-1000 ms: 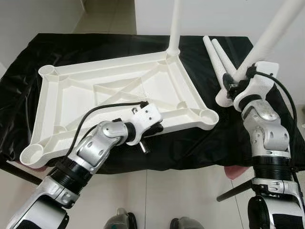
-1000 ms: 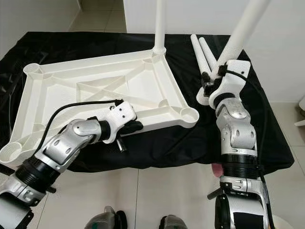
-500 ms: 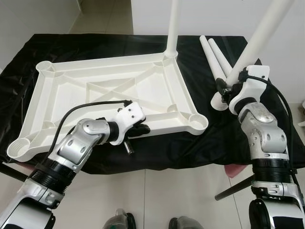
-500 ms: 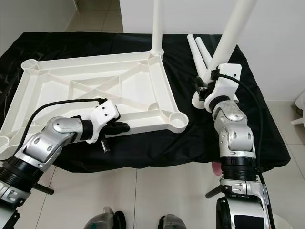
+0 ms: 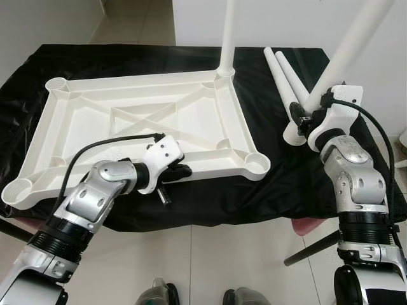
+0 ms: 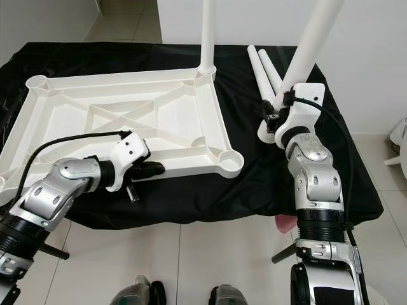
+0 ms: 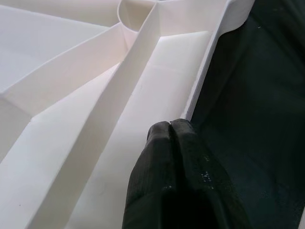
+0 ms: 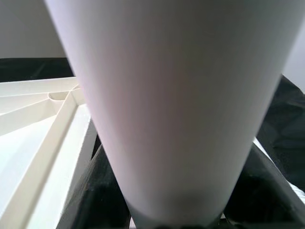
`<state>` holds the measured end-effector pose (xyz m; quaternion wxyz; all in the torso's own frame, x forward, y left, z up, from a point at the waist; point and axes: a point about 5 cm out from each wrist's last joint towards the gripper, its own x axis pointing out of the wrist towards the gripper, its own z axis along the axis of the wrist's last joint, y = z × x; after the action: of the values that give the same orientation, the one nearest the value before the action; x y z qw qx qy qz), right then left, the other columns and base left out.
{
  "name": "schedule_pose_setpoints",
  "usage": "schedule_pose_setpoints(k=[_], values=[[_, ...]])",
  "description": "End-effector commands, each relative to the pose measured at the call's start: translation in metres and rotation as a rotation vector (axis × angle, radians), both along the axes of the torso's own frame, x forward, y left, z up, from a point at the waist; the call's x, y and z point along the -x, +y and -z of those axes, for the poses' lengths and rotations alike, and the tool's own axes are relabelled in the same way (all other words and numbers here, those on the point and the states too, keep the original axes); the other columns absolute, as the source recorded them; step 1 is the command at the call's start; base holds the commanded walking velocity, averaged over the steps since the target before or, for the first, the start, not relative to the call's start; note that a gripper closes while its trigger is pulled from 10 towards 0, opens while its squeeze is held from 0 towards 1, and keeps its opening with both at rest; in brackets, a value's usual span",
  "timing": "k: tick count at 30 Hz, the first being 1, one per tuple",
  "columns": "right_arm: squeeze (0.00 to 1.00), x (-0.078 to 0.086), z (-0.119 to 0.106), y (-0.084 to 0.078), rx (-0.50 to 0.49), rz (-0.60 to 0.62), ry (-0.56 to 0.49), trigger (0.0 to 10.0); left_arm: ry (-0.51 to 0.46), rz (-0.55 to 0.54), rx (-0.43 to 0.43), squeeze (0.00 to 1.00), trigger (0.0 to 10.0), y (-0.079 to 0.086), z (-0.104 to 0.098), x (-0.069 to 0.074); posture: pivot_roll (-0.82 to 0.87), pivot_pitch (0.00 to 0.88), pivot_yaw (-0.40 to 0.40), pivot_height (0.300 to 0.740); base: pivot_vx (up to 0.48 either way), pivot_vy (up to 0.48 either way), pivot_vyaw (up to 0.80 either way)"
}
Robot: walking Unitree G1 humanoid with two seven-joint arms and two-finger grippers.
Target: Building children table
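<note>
Tabletop (image 5: 137,121), inverted, centre-left on black cloth (image 5: 299,178). Left gripper (image 5: 180,170) closed, pressing near rim. Right gripper (image 5: 304,114) clamps raised leg (image 5: 353,44), frame's upper right. Risk: leg swings, topples fitted leg (image 5: 227,38).

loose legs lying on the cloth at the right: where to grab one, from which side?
Judging by their pose, take a loose leg around its middle, from above. Both lie flat and side by side on the black cloth, so a side approach looks blocked by the neighbour. The round, tapered shaft suits a pinch across its width. The right tool already holds another leg, near its thick end.
</note>
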<state>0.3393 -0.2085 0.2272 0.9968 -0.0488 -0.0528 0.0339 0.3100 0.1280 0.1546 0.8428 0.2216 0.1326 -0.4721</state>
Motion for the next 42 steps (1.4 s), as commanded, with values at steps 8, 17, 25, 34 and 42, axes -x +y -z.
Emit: schedule_pose_setpoints(k=[8, 17, 25, 34, 42], values=[[0.00, 0.001, 0.000, 0.002, 0.007, -0.022, -0.001, 10.0, 0.046, -0.224, -0.110, 0.00, 2.0, 0.050, 0.014, -0.008, -0.01, 0.121, 0.022, 0.740, 0.000, 0.000, 0.00], [0.00, 0.001, 0.001, 0.004, 0.013, -0.031, 0.002, 10.0, 0.073, -0.189, -0.059, 0.44, 10.0, 0.045, 0.007, -0.006, -0.01, 0.123, 0.023, 0.740, 0.000, 0.000, 0.00], [0.00, 0.002, 0.002, 0.004, 0.014, -0.037, 0.003, 10.0, 0.105, -0.135, 0.065, 1.00, 10.0, 0.039, -0.007, -0.004, 0.00, 0.119, 0.022, 0.740, 0.000, 0.000, 0.00], [0.00, -0.004, 0.002, 0.014, 0.000, -0.092, 0.010, 10.0, 0.101, -0.136, 0.399, 0.00, 10.0, 0.029, -0.055, -0.020, 0.01, 0.105, -0.002, 0.740, 0.000, 0.000, 0.00], [0.00, -0.008, 0.003, 0.032, 0.023, -0.159, 0.011, 10.0, -0.063, -0.312, 0.523, 0.00, 10.0, 0.024, -0.084, -0.045, 0.02, 0.086, -0.020, 0.740, 0.000, 0.000, 0.00]])
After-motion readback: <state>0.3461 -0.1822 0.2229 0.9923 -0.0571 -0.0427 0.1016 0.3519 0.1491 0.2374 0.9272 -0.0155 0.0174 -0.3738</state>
